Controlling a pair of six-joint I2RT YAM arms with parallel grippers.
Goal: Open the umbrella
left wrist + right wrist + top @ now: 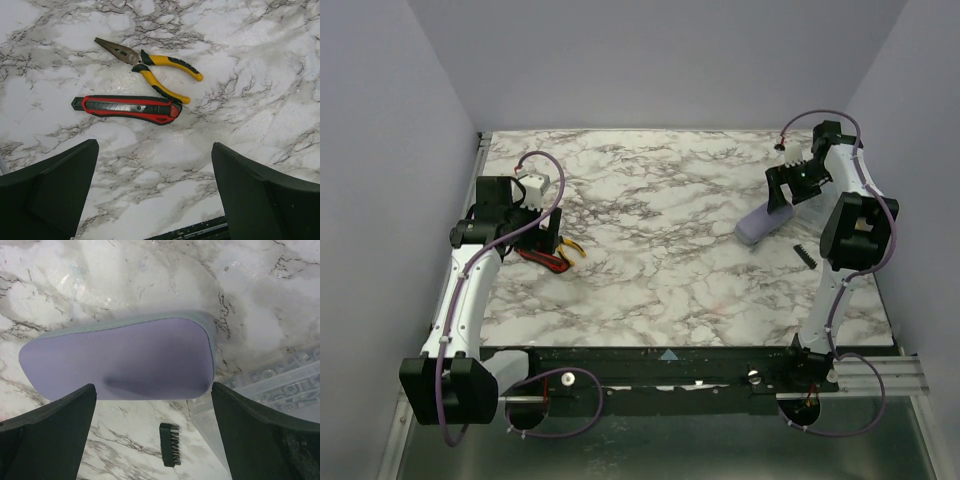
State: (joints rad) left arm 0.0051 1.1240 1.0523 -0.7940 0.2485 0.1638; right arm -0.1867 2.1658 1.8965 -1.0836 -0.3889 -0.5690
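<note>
The umbrella [763,223] lies folded at the right of the marble table, a smooth pale lavender bundle with rounded ends. No shaft or handle shows. In the right wrist view the umbrella [120,360] fills the middle, crosswise just beyond my fingertips. My right gripper [786,196] hovers over its far end, and the right gripper [152,386] stands open with nothing between its fingers. My left gripper [542,240] is at the left side of the table, far from the umbrella. The left gripper [155,145] is open and empty above bare marble.
Yellow-handled pliers [150,70] and a red-and-black utility knife [130,107] lie just beyond the left gripper. A black bit holder [170,444] lies near the umbrella, the same bit holder [804,254] close to the right arm. A clear plastic box [280,390] sits at the umbrella's right end.
</note>
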